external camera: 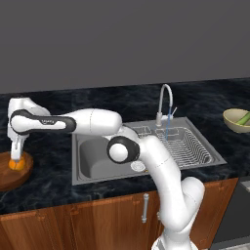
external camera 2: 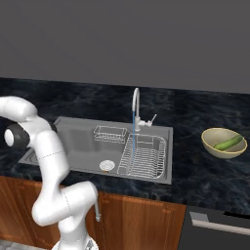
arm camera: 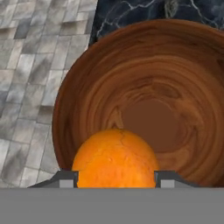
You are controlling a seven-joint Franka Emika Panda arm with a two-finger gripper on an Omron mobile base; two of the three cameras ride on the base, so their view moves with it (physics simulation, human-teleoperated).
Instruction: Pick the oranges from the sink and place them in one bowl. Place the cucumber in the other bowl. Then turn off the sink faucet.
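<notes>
My gripper (external camera: 17, 157) hangs over the reddish-brown wooden bowl (external camera: 9, 177) at the far left of the counter, shut on an orange (external camera: 17, 164). In the hand view the orange (arm camera: 114, 155) sits between the two tips of the gripper (arm camera: 114, 178), with the wooden bowl (arm camera: 153, 83) right beneath it and nothing on its floor. The cucumber (external camera 2: 228, 143) lies in the olive-yellow bowl (external camera 2: 212, 145) at the right, where the left base view also shows the cucumber (external camera: 244, 118) in that bowl (external camera: 233, 125). The faucet (external camera 2: 135, 103) arches over the sink (external camera 2: 78, 139), and a thin blue stream (external camera 2: 133, 139) runs from it.
A wire basket (external camera 2: 110, 134) and a ribbed drainer rack (external camera 2: 144, 156) stand in the sink's right part, near the round drain (external camera 2: 106, 166). Wooden cabinet fronts (external camera: 97, 219) run below the dark marble counter (external camera: 53, 141). A tiled floor (arm camera: 30, 65) lies in front of the counter.
</notes>
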